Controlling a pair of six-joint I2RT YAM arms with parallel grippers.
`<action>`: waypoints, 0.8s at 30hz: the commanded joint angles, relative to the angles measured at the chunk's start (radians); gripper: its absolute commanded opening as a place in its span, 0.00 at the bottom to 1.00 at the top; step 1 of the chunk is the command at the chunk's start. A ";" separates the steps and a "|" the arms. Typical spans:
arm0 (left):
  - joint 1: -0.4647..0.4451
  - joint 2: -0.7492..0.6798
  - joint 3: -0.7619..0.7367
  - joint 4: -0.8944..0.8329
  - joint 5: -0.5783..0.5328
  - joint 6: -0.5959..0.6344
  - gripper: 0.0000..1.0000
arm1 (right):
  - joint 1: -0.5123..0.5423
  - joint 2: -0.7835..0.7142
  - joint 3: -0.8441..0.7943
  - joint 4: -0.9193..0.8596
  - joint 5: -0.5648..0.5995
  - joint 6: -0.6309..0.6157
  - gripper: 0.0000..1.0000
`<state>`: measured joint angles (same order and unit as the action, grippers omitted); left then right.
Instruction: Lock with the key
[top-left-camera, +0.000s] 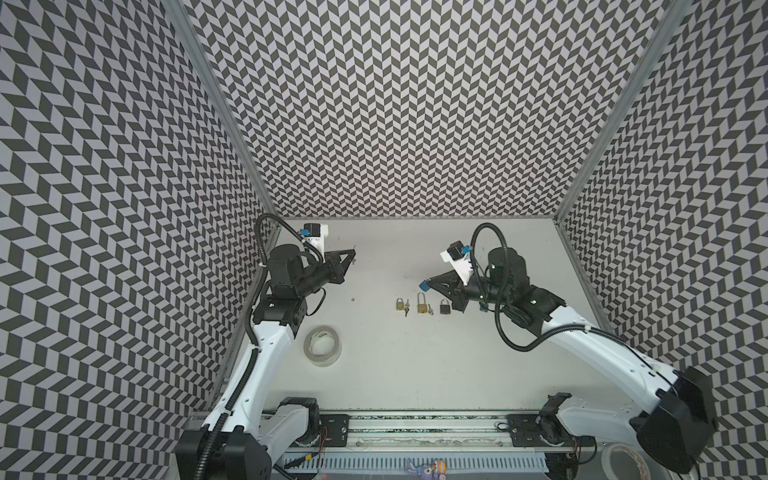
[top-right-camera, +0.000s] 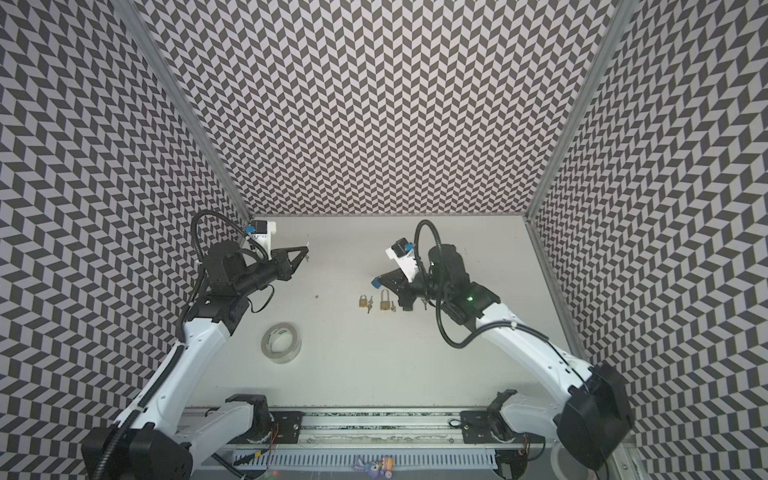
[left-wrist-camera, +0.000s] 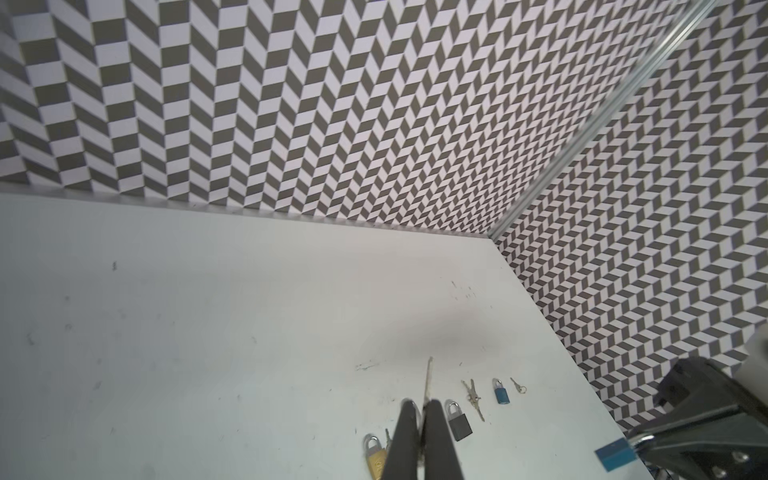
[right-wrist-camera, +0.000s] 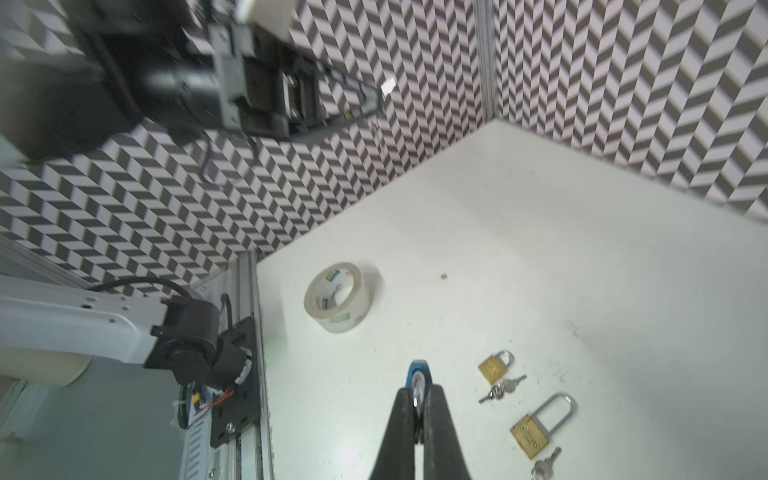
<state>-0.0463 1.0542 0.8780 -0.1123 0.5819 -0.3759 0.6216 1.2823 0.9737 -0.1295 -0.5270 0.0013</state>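
My left gripper (left-wrist-camera: 423, 405) is shut on a thin silver key (left-wrist-camera: 428, 374) that sticks out past its fingertips. In both top views it hovers at the back left (top-left-camera: 352, 253), far from the locks. Held above the table near the middle, my right gripper (right-wrist-camera: 419, 392) is shut on a blue padlock (right-wrist-camera: 417, 370), gripped at its silver shackle. In a top view that padlock's blue body (top-left-camera: 424, 286) juts out leftward from the fingertips. The two grippers are well apart.
On the table lie a small brass padlock (top-left-camera: 400, 304), a long-shackle brass padlock (top-left-camera: 421, 305) and a dark padlock (top-left-camera: 444, 306), with loose keys (top-left-camera: 406, 309) between them. Another blue padlock (left-wrist-camera: 502, 390) lies under the right arm. A tape roll (top-left-camera: 322, 347) sits front left.
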 joint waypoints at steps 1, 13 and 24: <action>0.025 -0.025 -0.001 -0.061 -0.076 -0.014 0.00 | 0.022 0.068 0.048 -0.005 0.017 -0.040 0.00; 0.130 -0.069 -0.024 -0.133 -0.053 -0.014 0.00 | 0.076 0.491 0.238 0.043 -0.206 0.023 0.00; 0.135 -0.091 -0.019 -0.172 -0.036 -0.010 0.00 | 0.077 0.875 0.567 -0.159 -0.423 -0.015 0.00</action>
<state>0.0837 0.9794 0.8597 -0.2649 0.5285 -0.3870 0.6918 2.1162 1.4933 -0.2611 -0.8734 0.0074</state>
